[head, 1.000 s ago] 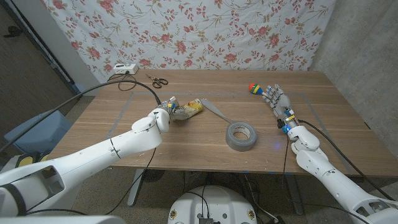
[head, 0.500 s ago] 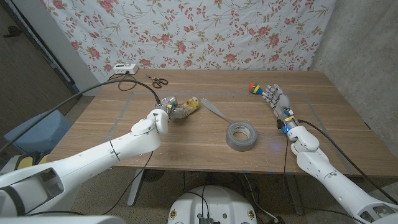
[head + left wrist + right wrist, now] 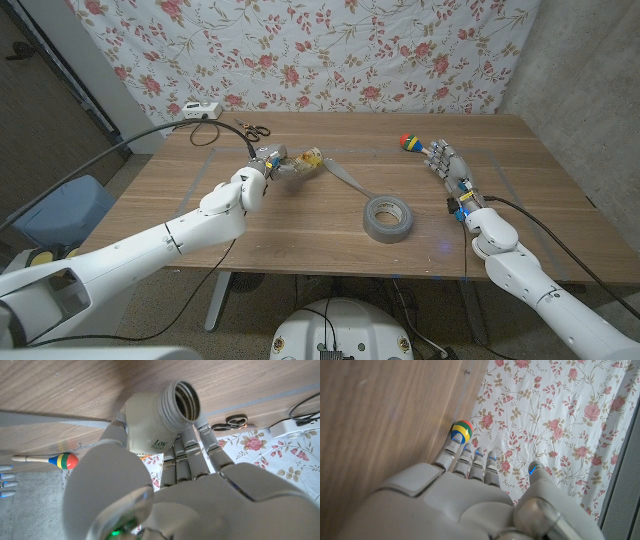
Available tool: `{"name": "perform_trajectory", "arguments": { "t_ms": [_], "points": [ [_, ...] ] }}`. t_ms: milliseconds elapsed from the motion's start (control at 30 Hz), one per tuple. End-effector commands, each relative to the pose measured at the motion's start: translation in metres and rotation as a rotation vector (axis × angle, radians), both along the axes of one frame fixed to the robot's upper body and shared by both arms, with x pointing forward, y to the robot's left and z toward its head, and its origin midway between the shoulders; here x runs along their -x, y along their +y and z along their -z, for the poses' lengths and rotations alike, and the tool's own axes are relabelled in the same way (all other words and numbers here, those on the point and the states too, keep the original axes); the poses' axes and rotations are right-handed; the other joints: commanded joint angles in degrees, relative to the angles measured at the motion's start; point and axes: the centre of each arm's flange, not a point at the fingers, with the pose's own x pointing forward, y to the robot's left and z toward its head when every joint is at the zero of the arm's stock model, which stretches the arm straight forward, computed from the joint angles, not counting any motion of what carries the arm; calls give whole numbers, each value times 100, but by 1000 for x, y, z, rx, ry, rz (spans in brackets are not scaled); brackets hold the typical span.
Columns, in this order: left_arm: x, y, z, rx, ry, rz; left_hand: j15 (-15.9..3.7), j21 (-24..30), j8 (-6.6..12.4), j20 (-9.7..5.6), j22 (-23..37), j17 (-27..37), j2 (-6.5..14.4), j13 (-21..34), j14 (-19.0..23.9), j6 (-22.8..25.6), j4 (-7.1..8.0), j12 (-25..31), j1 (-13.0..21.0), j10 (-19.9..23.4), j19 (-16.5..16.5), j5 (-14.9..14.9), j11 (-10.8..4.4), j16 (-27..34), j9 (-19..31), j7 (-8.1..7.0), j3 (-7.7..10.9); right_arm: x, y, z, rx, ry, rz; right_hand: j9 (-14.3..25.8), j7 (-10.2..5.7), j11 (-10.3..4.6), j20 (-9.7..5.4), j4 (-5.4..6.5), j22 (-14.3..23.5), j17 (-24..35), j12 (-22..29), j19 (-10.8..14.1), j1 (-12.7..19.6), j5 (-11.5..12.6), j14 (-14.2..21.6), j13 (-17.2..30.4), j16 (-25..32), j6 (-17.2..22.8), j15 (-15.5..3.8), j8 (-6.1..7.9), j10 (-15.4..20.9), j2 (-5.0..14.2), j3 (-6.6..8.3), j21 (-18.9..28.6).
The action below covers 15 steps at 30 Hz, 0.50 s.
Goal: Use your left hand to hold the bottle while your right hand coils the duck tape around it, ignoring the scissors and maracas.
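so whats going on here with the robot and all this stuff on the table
The left hand grips an open, capless bottle at the table's left middle. The right hand waits open, fingers near the maraca. The duct tape roll lies untouched between them, a strip trailing toward the bottle. Scissors sit at the back.

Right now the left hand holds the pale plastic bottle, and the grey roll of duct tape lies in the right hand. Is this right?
Not quite. The left hand does hold the pale plastic bottle, but the grey roll of duct tape lies on the wooden table, apart from the right hand, whose fingers are spread. The head view shows it.
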Motion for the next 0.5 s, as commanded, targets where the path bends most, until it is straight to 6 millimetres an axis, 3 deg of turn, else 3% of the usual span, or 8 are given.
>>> {"name": "perform_trajectory", "arguments": {
  "t_ms": [33, 167, 433, 500],
  "points": [
    [2, 10, -14, 0, -63, 101, -1054, 40, 121, -143, -110, 36, 535, 770, 475, 1613, 951, 341, 668, 1464, 64, 323, -1459, -108, 121, -1273, 858, 36, 11, 1, 127, 43, 100, 32, 32, 32, -9, -82, 34, 17, 51, 101, 113, -32, 202, 14, 68, 111, -21, 37, 173, -6, 39, 69],
    [2, 14, -17, 26, -68, 133, -1053, -9, 176, -208, -198, 44, 445, 701, 455, 1684, 1011, 283, 605, 1524, -13, 454, -1441, -212, 180, -1322, 841, 48, 14, 0, 198, 68, 123, 34, 26, 36, 43, -127, 41, 27, 62, 164, 171, -60, 355, 19, 108, 180, -36, 45, 250, 6, 61, 89],
    [3, 20, -22, 49, -62, 156, -1058, -23, 200, -231, -275, 47, 418, 666, 481, 1667, 1073, 213, 575, 1544, -42, 618, -1429, -321, 250, -1343, 855, 73, 25, -3, 359, 127, 184, 38, -33, 23, 69, -208, 45, 38, 32, 159, 283, -98, 332, 24, 82, 176, -28, 31, 224, 11, 98, 80],
    [3, 20, -23, 44, -59, 157, -1060, -25, 203, -242, -286, 48, 413, 663, 491, 1659, 1084, 201, 571, 1548, -54, 649, -1422, -340, 264, -1347, 858, 79, 29, -2, 382, 114, 198, 47, -34, 8, 56, -348, 49, 52, 29, 192, 532, -144, 358, 31, 77, 227, -108, 53, 262, 74, 208, 85]
  ]
}}
